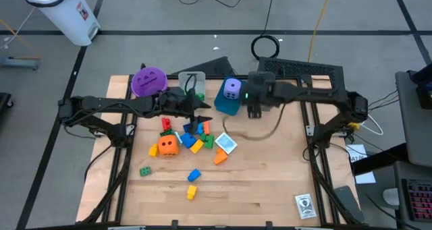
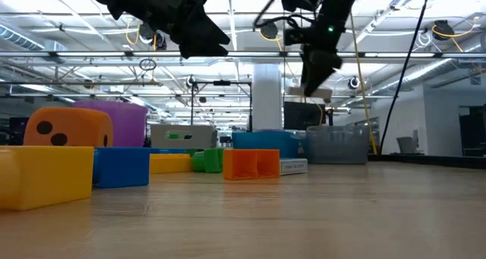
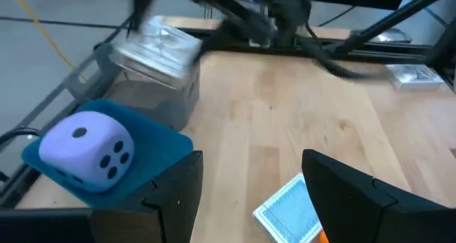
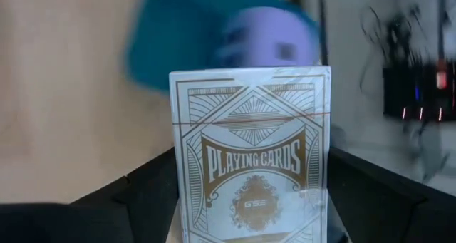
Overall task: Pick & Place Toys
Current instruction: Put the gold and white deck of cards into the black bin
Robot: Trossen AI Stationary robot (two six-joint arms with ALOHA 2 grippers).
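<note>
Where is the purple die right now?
In the high view the purple die sits in the blue bin at the table's back middle, just left of the right hand, which holds a card pack.

The tabletop (image 1: 270,183) lies bare along its near edge and across most of its right half — broad room for a claw there, with only a card box (image 1: 305,205) near the near right corner. Toward the far edge the purple cup (image 1: 148,81), clear bin (image 1: 192,81) and blue bin (image 1: 229,102) stand close together, and scattered bricks (image 1: 192,142) crowd the middle-left.
</note>
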